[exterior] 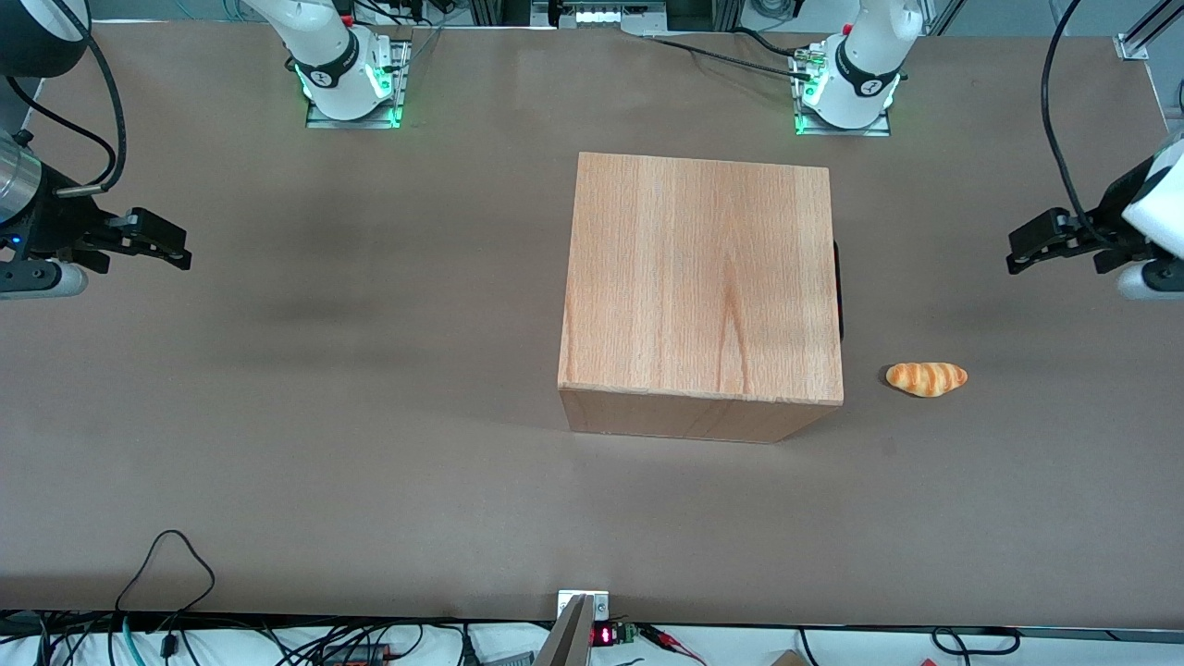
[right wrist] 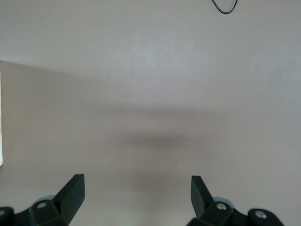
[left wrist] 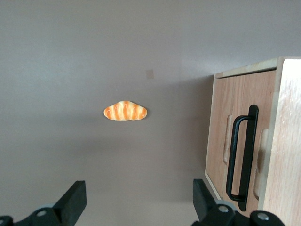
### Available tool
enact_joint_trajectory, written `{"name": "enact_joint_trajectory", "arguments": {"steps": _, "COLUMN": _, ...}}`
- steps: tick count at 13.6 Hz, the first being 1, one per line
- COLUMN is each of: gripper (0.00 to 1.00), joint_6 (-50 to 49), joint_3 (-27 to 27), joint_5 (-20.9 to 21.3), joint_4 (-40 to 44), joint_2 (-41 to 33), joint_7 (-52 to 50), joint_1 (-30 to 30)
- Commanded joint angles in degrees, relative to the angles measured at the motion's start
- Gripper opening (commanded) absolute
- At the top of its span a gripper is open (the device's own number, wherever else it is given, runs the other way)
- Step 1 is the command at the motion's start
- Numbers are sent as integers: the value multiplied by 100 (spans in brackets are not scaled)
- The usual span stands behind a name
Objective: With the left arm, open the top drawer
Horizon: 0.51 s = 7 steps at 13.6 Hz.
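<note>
The left arm's hand [exterior: 1017,250] hangs spread and empty toward the working arm's end of the surface [exterior: 370,370], well apart from the cabinet [exterior: 698,287]; the top drawer [left wrist: 240,150] seems shut, its handle [left wrist: 242,157] facing that hand; a bread roll [exterior: 927,377] lies between.

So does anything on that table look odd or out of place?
Only the small bread roll lying alone on the bare table, beside the wooden cabinet. The drawers are shut, nothing spilled. The left gripper hovers apart, jaws open.

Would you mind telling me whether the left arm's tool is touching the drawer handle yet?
Apart: the front view shows the tool open, with bare table between it and the handle.
</note>
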Motion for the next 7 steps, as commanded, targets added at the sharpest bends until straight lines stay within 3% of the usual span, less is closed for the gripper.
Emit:
{"name": "enact_joint_trajectory", "arguments": {"steps": 1, "gripper": 100, "joint_6": -19, "joint_3": -4, "joint_5": -108, "joint_4": -41, "joint_2": 254, "joint_7": 122, "joint_1": -127}}
{"name": "enact_joint_trajectory", "arguments": {"steps": 3, "gripper": 100, "joint_6": -28, "joint_3": -223, "joint_5": -108, "joint_4": -14, "joint_2": 588, "joint_7": 122, "joint_1": -241}}
{"name": "enact_joint_trajectory", "arguments": {"steps": 7, "gripper": 100, "joint_6": -2, "joint_3": -242, "joint_5": -547, "joint_4": -6, "joint_2": 1115, "joint_7": 123, "joint_1": -347}}
